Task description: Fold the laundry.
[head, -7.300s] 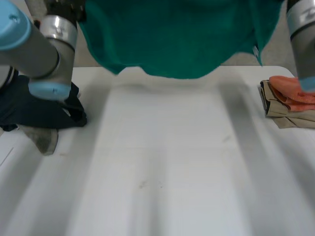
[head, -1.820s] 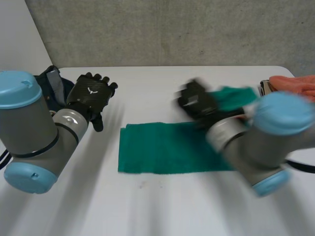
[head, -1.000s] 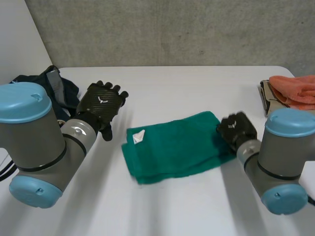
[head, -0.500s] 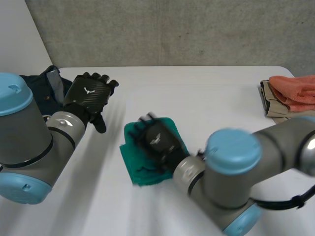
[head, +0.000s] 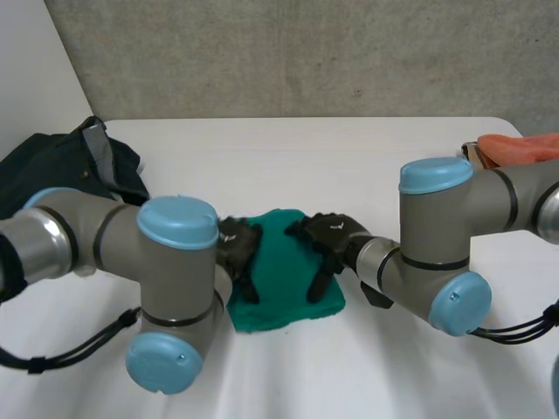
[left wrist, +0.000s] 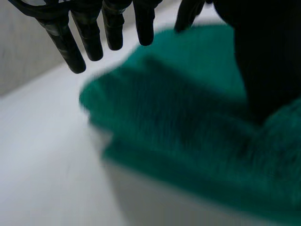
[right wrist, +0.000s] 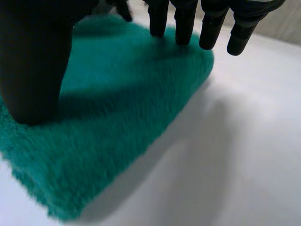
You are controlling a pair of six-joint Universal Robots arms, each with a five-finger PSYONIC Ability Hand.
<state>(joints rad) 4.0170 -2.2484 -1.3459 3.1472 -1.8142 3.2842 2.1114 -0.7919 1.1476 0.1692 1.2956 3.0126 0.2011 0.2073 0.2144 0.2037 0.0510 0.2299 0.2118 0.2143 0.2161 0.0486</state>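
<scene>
A green towel (head: 281,272) lies folded into a small thick bundle on the white table (head: 349,166), between the two arms. My left hand (head: 238,254) rests on the bundle's left side and my right hand (head: 321,241) on its right side. Both hands are open. In the left wrist view the straight fingers (left wrist: 80,47) reach over the towel (left wrist: 188,136) and the thumb bears down on it. In the right wrist view the fingers (right wrist: 211,23) hover past the towel's (right wrist: 127,108) far edge while the thumb presses into the pile.
A heap of dark clothes (head: 70,166) lies at the table's left edge. An orange cloth (head: 520,144) on folded tan laundry sits at the right edge. Both forearms lie low across the table's front half.
The right hand drew back from the towel's middle to its right side. The left hand came in from the far left onto the towel. The towel is more compact.
</scene>
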